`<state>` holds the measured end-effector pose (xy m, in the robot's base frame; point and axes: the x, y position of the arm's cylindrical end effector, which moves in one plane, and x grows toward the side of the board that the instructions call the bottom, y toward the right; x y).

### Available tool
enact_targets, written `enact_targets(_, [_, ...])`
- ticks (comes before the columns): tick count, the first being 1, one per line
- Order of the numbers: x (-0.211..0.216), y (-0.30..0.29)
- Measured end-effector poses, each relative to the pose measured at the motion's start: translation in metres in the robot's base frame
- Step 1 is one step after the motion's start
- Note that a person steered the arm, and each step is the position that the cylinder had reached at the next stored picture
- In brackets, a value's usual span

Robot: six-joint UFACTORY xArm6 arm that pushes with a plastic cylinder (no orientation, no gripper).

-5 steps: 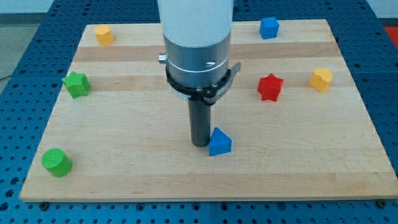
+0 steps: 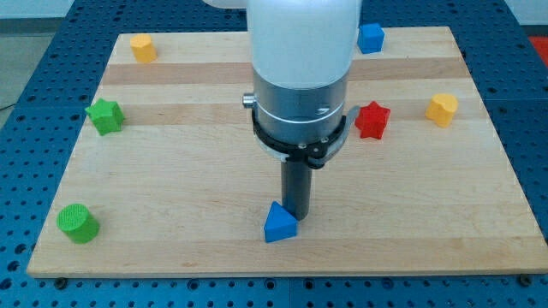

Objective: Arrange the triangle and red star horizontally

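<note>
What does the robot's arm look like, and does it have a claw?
No claw. The arm is a fat white tube ending in a shiny silver ring with a black clamp band beneath it. A straight dark rod sticks down from that, and my tip is its plain round end. I see no cables or markings.

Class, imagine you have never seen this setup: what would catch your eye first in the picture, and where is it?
The big pale arm fills the view's top centre, its dark rod reaching down to the wooden board. My tip sits right against the blue triangle, just to its upper right. The red star lies higher, toward the view's right.
</note>
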<state>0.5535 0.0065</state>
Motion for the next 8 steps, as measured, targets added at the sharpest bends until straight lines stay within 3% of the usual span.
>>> enact_targets(1, [-0.032, -0.014])
enact_targets(3, [-0.140, -0.036])
enact_targets(4, [-0.181, 0.005])
enact_targets(5, [-0.185, 0.057])
enact_targets(6, [-0.160, 0.109])
enact_targets(8, [-0.075, 0.146])
